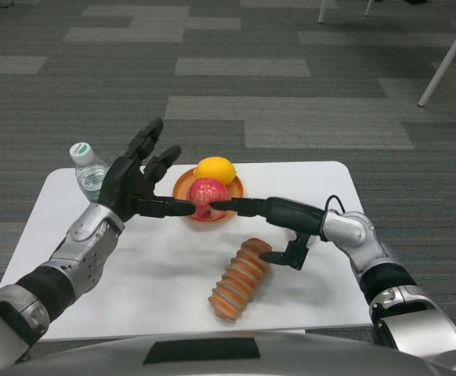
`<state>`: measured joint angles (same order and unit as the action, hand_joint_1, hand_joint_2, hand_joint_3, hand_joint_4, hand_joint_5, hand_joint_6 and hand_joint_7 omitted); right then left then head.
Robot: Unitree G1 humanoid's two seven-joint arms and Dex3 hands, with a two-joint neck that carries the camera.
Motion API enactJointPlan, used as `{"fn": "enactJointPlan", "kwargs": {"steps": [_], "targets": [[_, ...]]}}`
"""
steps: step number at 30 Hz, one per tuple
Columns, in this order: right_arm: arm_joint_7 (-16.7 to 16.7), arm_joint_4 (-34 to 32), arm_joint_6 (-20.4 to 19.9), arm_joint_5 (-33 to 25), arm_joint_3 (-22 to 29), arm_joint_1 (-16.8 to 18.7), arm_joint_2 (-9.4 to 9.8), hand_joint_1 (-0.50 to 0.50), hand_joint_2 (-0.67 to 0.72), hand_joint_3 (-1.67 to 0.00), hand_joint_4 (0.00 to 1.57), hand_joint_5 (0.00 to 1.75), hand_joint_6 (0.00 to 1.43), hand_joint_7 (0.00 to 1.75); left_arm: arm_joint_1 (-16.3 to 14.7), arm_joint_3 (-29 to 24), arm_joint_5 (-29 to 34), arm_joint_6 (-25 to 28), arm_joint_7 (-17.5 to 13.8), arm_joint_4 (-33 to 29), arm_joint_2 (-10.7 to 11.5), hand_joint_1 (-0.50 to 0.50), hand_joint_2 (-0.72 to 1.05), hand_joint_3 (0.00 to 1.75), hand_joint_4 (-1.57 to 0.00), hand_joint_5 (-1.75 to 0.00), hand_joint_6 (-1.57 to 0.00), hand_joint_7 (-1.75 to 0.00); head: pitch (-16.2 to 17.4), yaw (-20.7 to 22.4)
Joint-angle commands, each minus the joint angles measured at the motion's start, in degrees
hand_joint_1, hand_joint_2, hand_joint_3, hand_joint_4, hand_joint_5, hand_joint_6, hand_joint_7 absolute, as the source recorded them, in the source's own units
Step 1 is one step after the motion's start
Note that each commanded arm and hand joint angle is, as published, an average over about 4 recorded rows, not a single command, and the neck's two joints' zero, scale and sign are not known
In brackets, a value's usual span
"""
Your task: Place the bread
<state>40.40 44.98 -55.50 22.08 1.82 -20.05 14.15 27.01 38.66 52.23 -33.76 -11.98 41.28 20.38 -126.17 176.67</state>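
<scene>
Fingers (146, 160) of the left hand (134, 188) are spread wide and hold nothing. Right hand (287, 223) is spread too, empty, just beside the long ridged brown bread (240, 280) lying on the white surface (165, 274). It looks light and soft, so hold it gently around its middle.

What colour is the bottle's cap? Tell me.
White with a green mark, on the clear bottle at the table's far left; the head view shows it, the only view.
</scene>
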Motion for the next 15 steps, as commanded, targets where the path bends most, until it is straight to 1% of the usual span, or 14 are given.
{"fn": "enactJointPlan", "kwargs": {"steps": [1,3,6,7,9,11,13,14,15], "targets": [[0.07,-2.29,0.46,-1.67,2.68,-0.32,0.85,-0.46,-0.32,-1.41,0.0,0.1,0.0,0.0,1.55,0.45,0.48,-0.26,-0.15,1.13,0.01,0.5,0.34,0.04,0.0,-0.41,0.0,0.0,0.03,0.01],[0.11,-3.83,1.1,-3.91,3.45,0.01,0.81,-0.46,-0.37,-1.39,0.0,0.1,0.0,0.0,1.79,0.63,0.57,-0.26,-0.15,1.37,0.01,0.5,0.34,0.09,0.0,-0.41,0.0,0.0,0.02,0.17],[0.07,-6.53,3.74,-9.12,3.67,0.89,0.65,-0.46,-0.43,-1.35,0.0,0.07,0.0,0.0,1.95,0.8,0.63,-0.26,-0.15,1.65,0.01,0.5,0.34,0.02,0.0,-0.41,0.0,0.0,-0.05,0.1],[0.05,-7.69,5.54,-11.09,3.89,1.17,0.44,-0.46,-0.45,-1.33,0.0,0.05,0.0,0.0,2.01,0.83,0.63,-0.26,-0.15,1.72,-0.01,0.5,0.34,0.0,0.0,-0.41,0.0,0.0,-0.07,0.1],[-0.08,-9.91,9.19,-15.03,4.37,1.66,-0.05,-0.46,-0.49,-1.29,0.0,0.0,0.0,0.0,2.14,0.87,0.63,-0.26,-0.15,1.87,-0.05,0.5,0.34,0.04,0.0,-0.41,0.0,0.0,-0.09,0.06],[-0.68,-11.67,12.31,-18.94,4.7,1.99,-0.55,-0.46,-0.53,-1.23,0.0,0.0,0.0,0.0,2.25,0.91,0.65,-0.26,-0.15,2.03,-0.1,0.5,0.34,0.09,0.0,-0.41,0.0,0.0,-0.1,0.01],[-2.21,-12.94,14.46,-23.05,4.73,2.25,-1.1,-0.46,-0.51,-0.95,0.0,0.0,0.0,0.0,2.34,0.98,0.68,-0.26,-0.15,2.14,-0.14,0.5,0.34,0.07,0.0,-0.41,0.0,0.0,-0.16,-0.05],[-3.27,-13.52,15.34,-25.2,4.68,2.38,-1.41,-0.46,-0.46,-0.75,0.0,0.0,0.0,0.0,2.38,1.02,0.68,-0.26,-0.15,2.18,-0.16,0.5,0.34,0.07,0.0,-0.41,0.0,0.0,-0.21,-0.04],[-5.11,-14.11,15.98,-27.29,4.68,2.56,-1.85,-0.46,-0.41,-0.58,0.0,0.0,0.0,0.0,2.43,1.04,0.68,-0.26,-0.15,2.2,-0.18,0.5,0.34,0.07,0.0,-0.41,0.0,0.0,-0.31,-0.02]]}}
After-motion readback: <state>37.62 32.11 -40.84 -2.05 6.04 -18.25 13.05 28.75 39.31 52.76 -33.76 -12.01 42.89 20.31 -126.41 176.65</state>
